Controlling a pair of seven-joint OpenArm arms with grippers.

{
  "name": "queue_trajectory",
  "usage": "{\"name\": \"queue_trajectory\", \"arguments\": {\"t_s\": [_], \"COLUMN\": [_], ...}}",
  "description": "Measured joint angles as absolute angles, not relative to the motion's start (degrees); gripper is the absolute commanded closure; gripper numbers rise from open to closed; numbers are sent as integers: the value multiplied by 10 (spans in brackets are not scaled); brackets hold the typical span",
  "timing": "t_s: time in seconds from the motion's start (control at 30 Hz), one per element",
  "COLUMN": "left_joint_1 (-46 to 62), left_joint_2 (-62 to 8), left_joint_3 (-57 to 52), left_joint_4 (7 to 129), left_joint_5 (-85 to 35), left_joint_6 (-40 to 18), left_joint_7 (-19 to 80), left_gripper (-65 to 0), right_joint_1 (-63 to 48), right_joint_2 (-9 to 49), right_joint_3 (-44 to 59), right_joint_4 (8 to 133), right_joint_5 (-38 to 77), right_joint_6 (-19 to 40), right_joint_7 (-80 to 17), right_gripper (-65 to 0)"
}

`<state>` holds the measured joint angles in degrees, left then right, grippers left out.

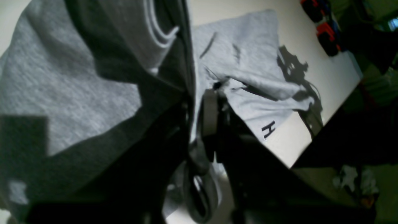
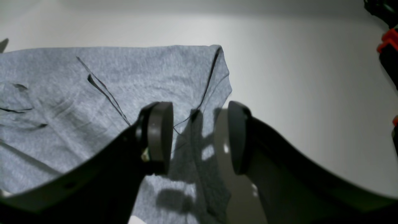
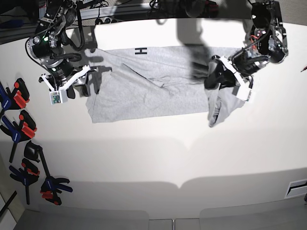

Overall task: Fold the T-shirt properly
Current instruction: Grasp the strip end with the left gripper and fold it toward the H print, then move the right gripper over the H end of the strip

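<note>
On the table point(image 3: 153, 158), left gripper point(image 3: 225, 79) clenched on limp, light T-shirt point(image 3: 144, 91) edge, right gripper point(image 2: 199, 138) released; best pinched at hem corners.

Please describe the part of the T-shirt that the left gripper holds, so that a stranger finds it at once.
On the white table lies the grey T-shirt. At its end on the base view's right, the left gripper is shut on a bunch of cloth. Only this part hangs lifted; the rest lies flat.

The T-shirt point(image 3: 144, 91) lies spread and wrinkled across the counter point(image 3: 153, 153) — light heather grey. One end hangs bunched and lifted; a black "H" shows at its far edge.
</note>
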<state>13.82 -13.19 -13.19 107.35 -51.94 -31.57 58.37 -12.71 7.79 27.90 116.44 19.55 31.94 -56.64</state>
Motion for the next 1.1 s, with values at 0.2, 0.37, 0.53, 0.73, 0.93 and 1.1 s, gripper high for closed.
{"name": "queue_trajectory", "arguments": {"t_s": [0.2,0.37,0.53,0.73,0.93,1.1], "left_joint_1": [138,138,138,138,138,138], "left_joint_2": [-132,-132,-132,-132,-132,-132], "left_joint_3": [-132,-132,-132,-132,-132,-132], "left_joint_4": [1074,1074,1074,1074,1074,1074], "left_joint_5": [-495,-495,-495,-495,-495,-530], "left_joint_6": [-316,-316,-316,-316,-326,-333], "left_joint_7": [584,584,584,584,585,585], "left_gripper": [0,0,0,0,-161,-237], "right_joint_1": [-127,-127,-127,-127,-127,-127], "right_joint_2": [78,78,78,78,78,78], "right_joint_3": [279,279,279,279,279,279], "right_joint_4": [1164,1164,1164,1164,1164,1164], "right_joint_5": [196,193,193,193,193,193], "right_joint_6": [319,319,319,319,319,319], "right_joint_7": [-566,-564,-564,-564,-564,-551], "right_gripper": [-269,-270,-270,-270,-270,-270]}}
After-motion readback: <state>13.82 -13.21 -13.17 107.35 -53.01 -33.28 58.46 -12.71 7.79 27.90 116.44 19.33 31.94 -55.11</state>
